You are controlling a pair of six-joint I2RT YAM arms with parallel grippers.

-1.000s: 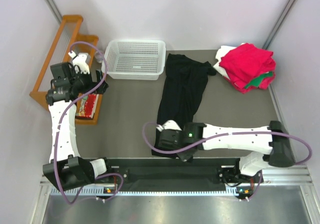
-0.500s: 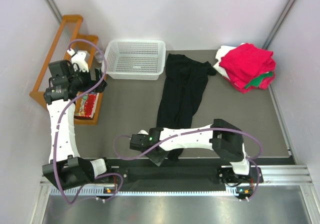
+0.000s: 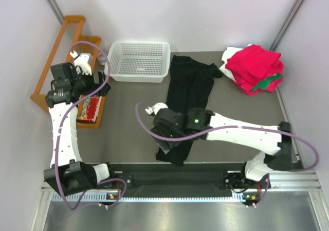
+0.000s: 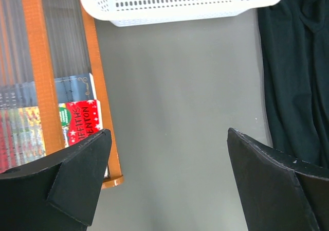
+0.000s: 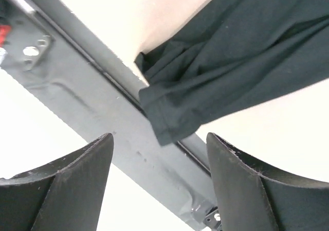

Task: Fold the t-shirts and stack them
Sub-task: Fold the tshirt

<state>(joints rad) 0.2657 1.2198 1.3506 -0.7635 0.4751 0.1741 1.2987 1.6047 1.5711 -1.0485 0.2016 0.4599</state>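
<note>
black t-shirt (image 3: 187, 87) — middle stretch hidden under right arm (image 3: 241, 134)

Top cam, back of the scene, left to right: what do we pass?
wooden rack → white basket → black t-shirt → stack of folded shirts, red on top
</note>
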